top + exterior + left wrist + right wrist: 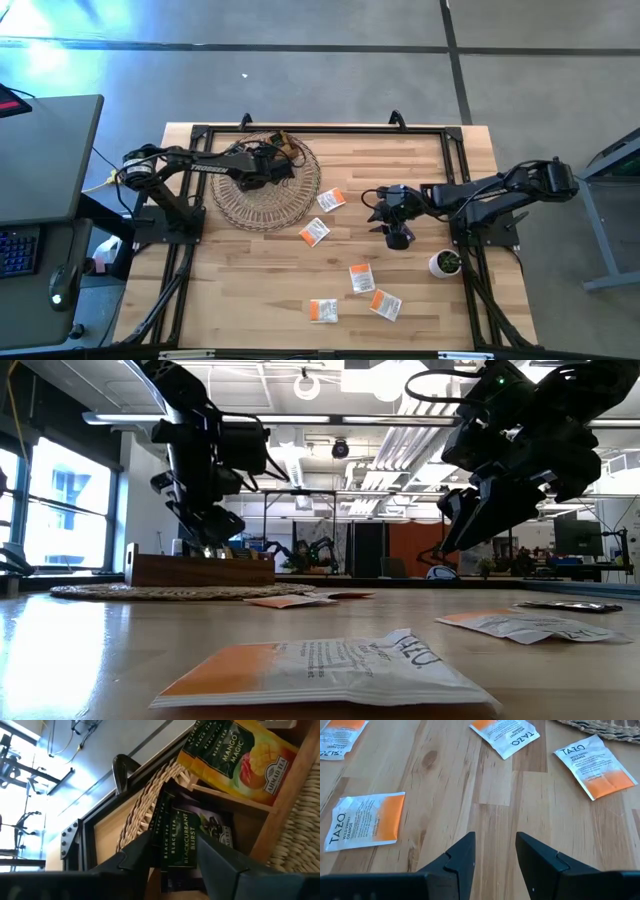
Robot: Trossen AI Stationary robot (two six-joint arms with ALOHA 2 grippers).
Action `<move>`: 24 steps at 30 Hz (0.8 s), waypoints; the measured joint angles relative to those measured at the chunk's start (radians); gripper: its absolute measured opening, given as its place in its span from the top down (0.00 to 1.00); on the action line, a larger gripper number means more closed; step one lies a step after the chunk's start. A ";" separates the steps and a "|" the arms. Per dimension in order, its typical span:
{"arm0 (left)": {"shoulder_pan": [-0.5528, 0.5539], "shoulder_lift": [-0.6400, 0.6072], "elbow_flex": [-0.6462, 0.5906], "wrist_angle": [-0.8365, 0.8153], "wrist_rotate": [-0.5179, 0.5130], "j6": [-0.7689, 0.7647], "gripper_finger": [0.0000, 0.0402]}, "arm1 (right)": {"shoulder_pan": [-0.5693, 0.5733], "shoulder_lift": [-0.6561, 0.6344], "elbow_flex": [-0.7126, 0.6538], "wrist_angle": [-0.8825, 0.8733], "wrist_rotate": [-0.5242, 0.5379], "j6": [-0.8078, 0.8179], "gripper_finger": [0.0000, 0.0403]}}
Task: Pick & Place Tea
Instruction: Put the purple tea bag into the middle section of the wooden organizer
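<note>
Several white-and-orange tea sachets [314, 232] lie flat on the wooden table; the right wrist view shows one [365, 820] close by. A brown wooden box [200, 570] stands on a round woven mat [265, 190] at the far left. In it, dark sachets [180, 840] stand on edge in one compartment and yellow ones [240, 755] lean in the one beyond. My left gripper [175, 870] slants down into the box, open, one finger on either side of the dark sachets. My right gripper [495, 845] hovers open over bare wood, right of centre. My left gripper's fingers [142, 852] flank the upper edge of the front dark sachet [181, 827], slanting down from above. I cannot tell whether they touch it. The sachet stands on edge in its compartment, against others behind it.
A small white pot with a plant [446, 263] stands at the right, near my right arm's base. A black frame [320, 130] runs round the table's edges. Loose sachets [361, 278] are spread over the middle and the near part of the table.
</note>
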 joint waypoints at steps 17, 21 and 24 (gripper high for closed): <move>-0.022 -0.017 0.320 -0.333 0.356 0.029 0.64 | -0.002 0.000 0.000 0.109 0.087 -0.076 0.66; -0.123 -0.052 0.439 -0.463 0.278 -0.014 0.66 | 0.007 -0.006 0.001 0.052 0.126 0.036 0.66; -0.231 -0.104 0.459 -0.453 0.187 -0.057 0.66 | 0.029 -0.025 0.052 -0.155 0.197 -0.002 0.66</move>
